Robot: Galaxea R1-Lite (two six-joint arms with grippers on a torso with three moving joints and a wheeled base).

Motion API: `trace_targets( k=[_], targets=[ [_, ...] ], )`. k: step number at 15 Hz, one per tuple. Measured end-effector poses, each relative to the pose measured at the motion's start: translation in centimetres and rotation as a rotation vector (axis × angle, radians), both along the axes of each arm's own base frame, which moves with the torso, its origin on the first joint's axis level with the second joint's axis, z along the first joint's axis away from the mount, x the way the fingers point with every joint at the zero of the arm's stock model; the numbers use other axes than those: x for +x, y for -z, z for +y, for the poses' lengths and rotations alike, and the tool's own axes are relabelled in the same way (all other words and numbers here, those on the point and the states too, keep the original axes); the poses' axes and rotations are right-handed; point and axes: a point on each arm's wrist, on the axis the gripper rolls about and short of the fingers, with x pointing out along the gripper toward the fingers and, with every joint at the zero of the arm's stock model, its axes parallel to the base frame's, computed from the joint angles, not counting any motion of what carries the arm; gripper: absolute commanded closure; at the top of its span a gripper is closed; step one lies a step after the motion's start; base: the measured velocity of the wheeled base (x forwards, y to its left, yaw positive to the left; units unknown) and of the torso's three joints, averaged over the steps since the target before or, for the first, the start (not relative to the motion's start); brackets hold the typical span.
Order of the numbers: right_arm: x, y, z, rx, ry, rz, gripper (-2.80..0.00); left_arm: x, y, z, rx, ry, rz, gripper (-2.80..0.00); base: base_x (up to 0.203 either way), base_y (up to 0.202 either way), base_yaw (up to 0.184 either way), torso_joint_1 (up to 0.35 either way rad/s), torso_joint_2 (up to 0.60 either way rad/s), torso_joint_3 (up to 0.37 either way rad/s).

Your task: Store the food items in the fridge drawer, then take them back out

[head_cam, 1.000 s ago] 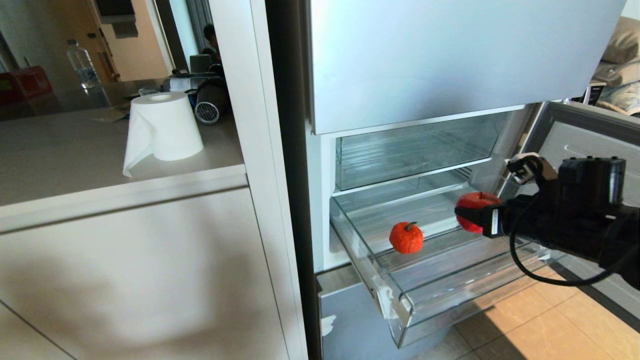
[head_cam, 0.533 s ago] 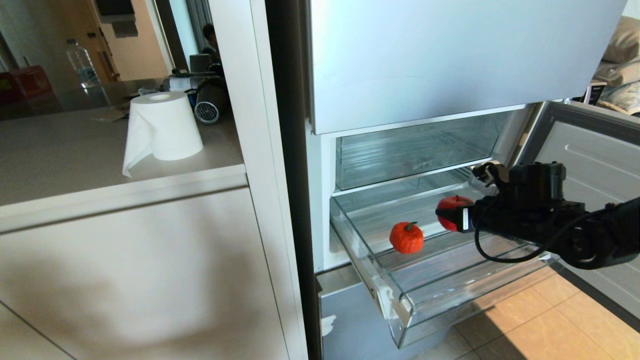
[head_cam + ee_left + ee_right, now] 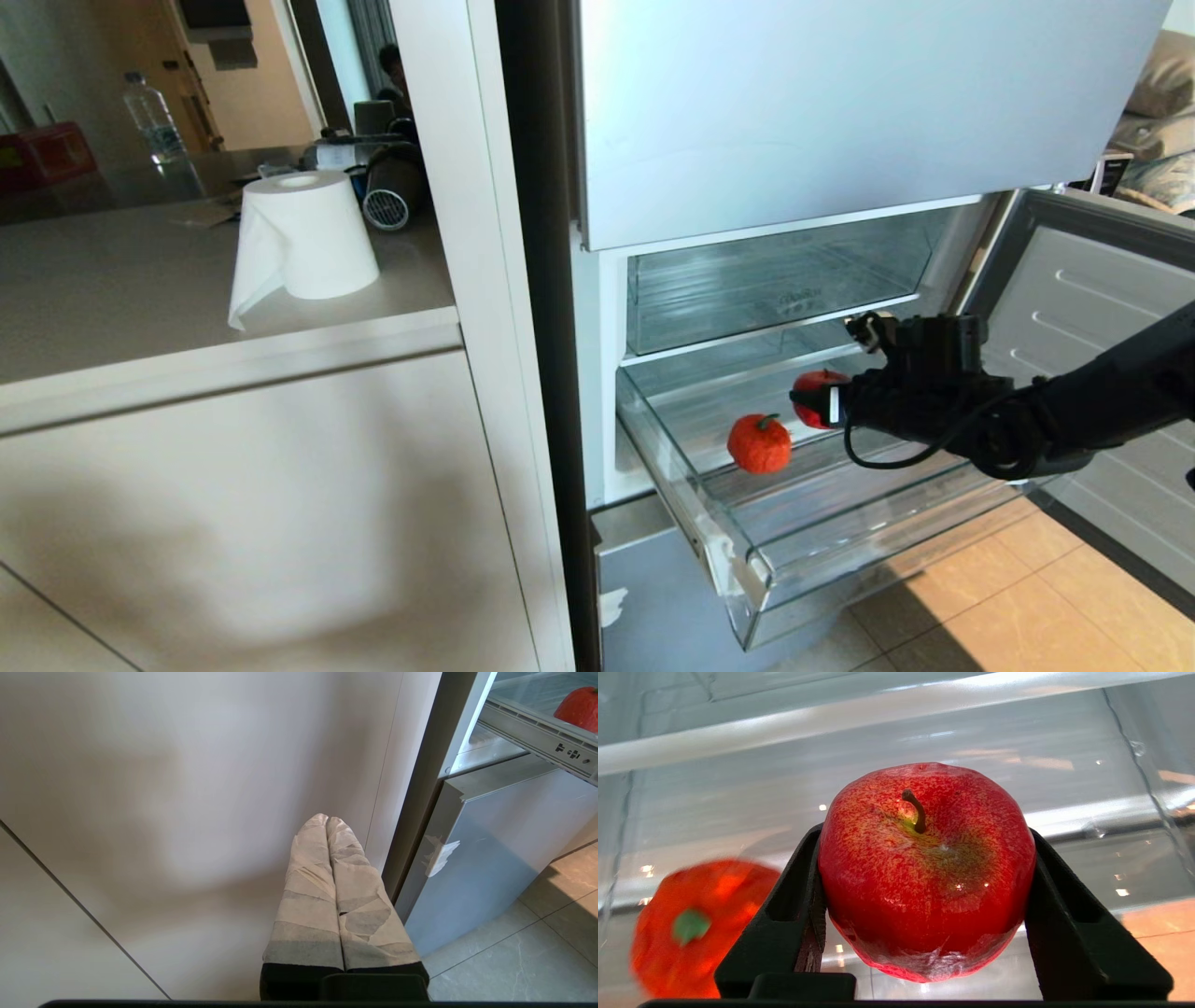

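Right tool (image 3: 924, 896) clamps the apple (image 3: 924, 868) above the drawer (image 3: 747, 569), beside the tangerine (image 3: 758, 443).

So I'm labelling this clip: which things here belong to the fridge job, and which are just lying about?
Part of the job:
- apple, clamped in the right end effector over the drawer
- tangerine, resting in the fridge drawer
- left end effector, parked by the cabinet

Lying about:
- paper roll on the counter
- water bottle
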Motion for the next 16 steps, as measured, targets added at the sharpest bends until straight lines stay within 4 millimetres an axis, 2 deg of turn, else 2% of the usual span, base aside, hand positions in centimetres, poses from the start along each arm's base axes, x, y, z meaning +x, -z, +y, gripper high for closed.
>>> trace_targets(
  k=[1,6,9,11,14,15,16],
  targets=[
    [0.3,0.3,0.0,0.002,0.002,0.004,-2.8,0.0,0.0,0.0,0.0,0.0,0.0,0.0,0.0,0.0,0.0,0.0,0.0,0.0],
    [1.1,1.1,-0.1,0.002,0.008,0.012,-2.8,0.0,0.0,0.0,0.0,0.0,0.0,0.0,0.0,0.0,0.0,0.0,0.0,0.0],
    [0.9,0.6,-0.2,0.012,0.015,0.004,-2.8,0.0,0.0,0.0,0.0,0.0,0.0,0.0,0.0,0.0,0.0,0.0,0.0,0.0],
    [0.1,-1.2,-0.3,0.023,0.02,-0.028,-2.8,0.0,0.0,0.0,0.0,0.0,0.0,0.0,0.0,0.0,0.0,0.0,0.0,0.0],
    [-2.3,-5.0,-0.6,0.032,0.02,-0.103,-2.8,0.0,0.0,0.0,0.0,0.0,0.0,0.0,0.0,0.0,0.0,0.0,0.0,0.0],
    [-3.6,-6.4,-0.7,0.034,0.019,-0.13,-2.65,0.0,0.0,0.0,0.0,0.0,0.0,0.0,0.0,0.0,0.0,0.0,0.0,0.0],
    [-4.8,-7.2,-0.9,0.035,0.019,-0.143,0.0,0.0,0.0,0.0,0.0,0.0,0.0,0.0,0.0,0.0,0.0,0.0,0.0,0.0]
  ],
)
